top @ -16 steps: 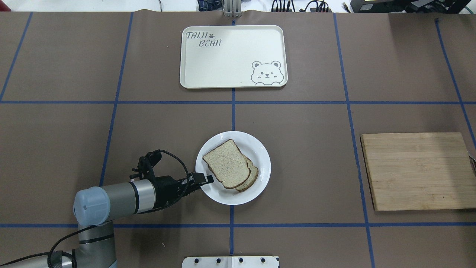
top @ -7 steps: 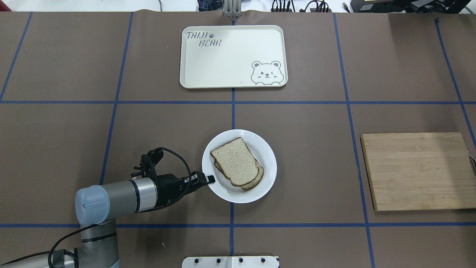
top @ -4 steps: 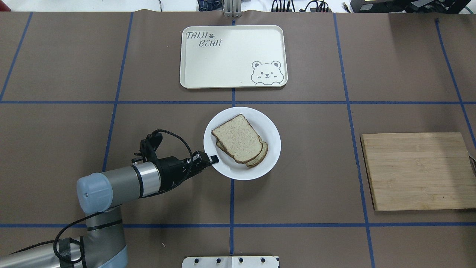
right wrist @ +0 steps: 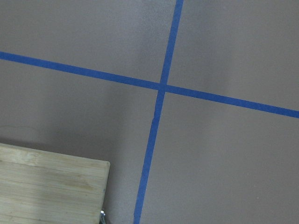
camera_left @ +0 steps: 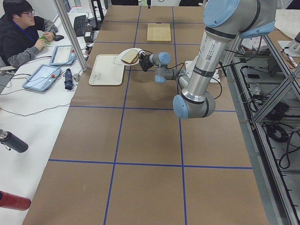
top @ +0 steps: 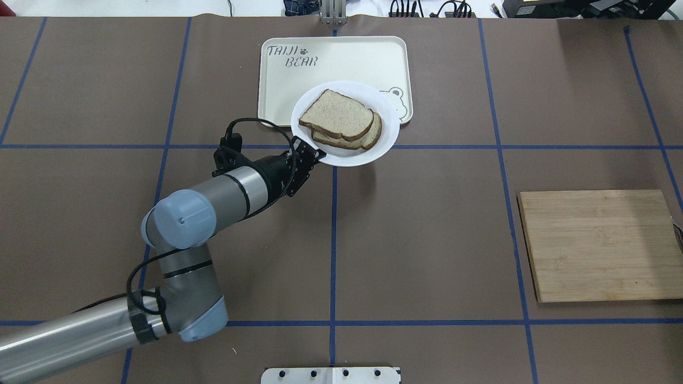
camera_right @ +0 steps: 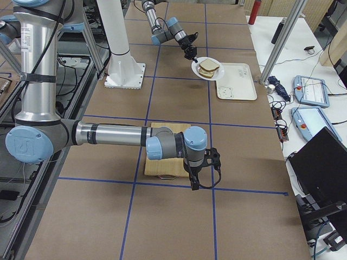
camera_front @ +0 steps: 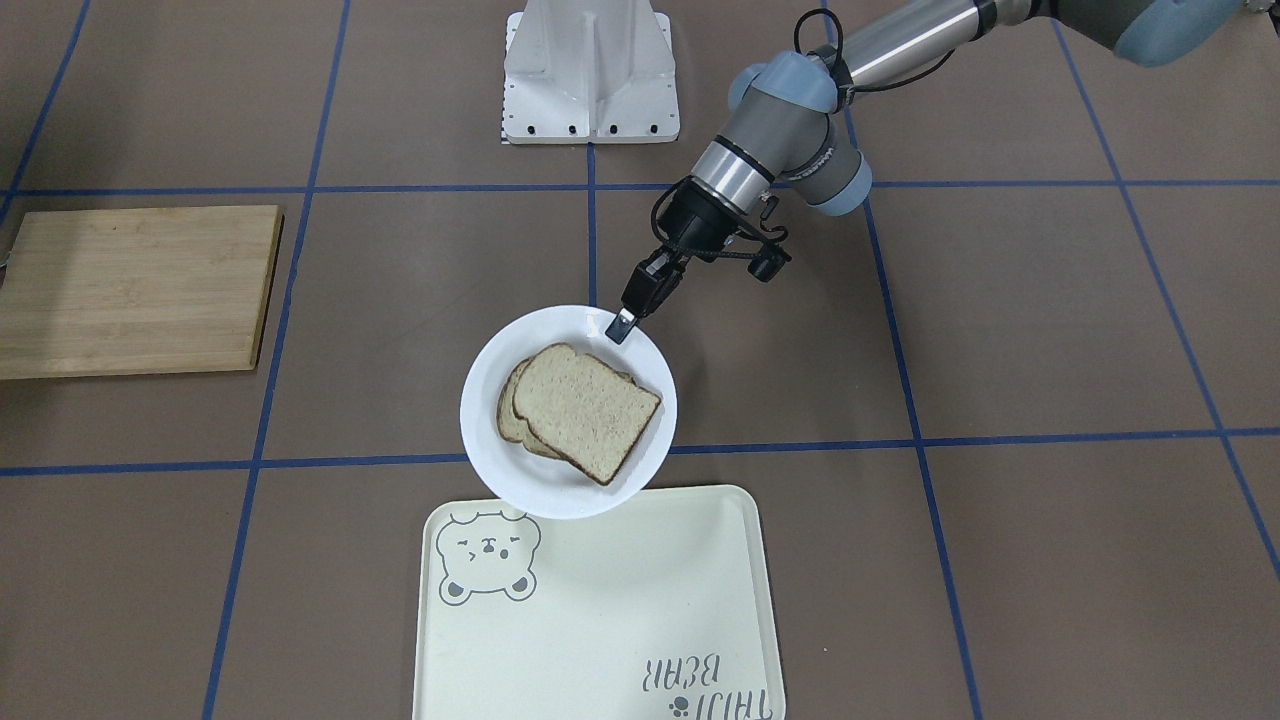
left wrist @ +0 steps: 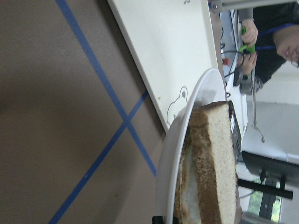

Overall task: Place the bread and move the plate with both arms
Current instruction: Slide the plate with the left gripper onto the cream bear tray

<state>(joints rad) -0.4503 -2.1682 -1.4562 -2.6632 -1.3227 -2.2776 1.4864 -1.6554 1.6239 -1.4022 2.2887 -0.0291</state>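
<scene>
The left end effector (top: 317, 155) is clenched on the rim of the plate (top: 347, 157), on the side away from the tray (top: 320, 64). The plate is held up off the table (top: 427, 213), over the tray's corner with the bear drawing (camera_front: 488, 558). Two slices of bread (top: 336, 113) lie stacked on it, the top one shifted off the lower. The right end effector (camera_right: 193, 183) hangs well away from the tray, by the wooden board (top: 600, 245). Whether it is released or clenched I cannot tell.
</scene>
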